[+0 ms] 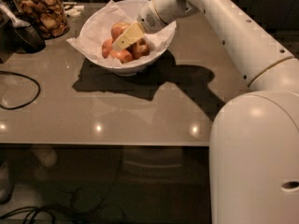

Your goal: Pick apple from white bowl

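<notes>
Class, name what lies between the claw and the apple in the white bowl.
Nothing: in the camera view, the claw reaches into the bowl and overlaps the apple, with no gap showing.

The white bowl (pixel 127 69) is wide, round and glossy. It stands upright and is lined with crinkled white paper. The apple (pixel 118 30) is red-orange with a pale yellow side and lies at the far side of the bowl; it seems the largest there. The gripper (pixel 118 44) hangs inside the bowl, just in front of the apple.
</notes>
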Motion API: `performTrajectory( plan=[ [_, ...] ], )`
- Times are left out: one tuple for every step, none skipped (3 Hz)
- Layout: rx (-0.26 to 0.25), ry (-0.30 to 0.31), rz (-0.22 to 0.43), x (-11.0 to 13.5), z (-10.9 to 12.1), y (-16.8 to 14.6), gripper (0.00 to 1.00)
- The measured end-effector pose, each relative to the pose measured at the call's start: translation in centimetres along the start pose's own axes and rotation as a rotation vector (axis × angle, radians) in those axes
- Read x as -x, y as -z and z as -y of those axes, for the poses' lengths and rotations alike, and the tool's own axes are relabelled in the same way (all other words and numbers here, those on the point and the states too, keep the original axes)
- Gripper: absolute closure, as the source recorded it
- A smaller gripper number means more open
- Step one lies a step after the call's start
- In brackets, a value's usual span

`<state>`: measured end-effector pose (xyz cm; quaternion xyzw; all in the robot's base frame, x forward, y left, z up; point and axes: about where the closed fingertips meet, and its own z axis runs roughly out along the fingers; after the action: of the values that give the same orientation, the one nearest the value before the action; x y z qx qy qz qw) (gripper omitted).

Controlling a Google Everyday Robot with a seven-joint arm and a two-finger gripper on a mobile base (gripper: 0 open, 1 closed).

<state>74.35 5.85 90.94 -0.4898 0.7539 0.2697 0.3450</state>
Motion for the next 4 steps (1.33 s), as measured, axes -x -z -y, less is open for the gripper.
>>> performTrajectory(
  plan=[
    [0.000,0.000,0.000,0.00,0.00,0.00,0.14],
    [0.000,0.000,0.000,0.00,0.00,-0.01,0.39],
    [0.000,0.000,0.000,0.00,0.00,-0.01,0.60],
    [0.000,0.000,0.000,0.00,-0.01,-0.02,0.84]
  ],
)
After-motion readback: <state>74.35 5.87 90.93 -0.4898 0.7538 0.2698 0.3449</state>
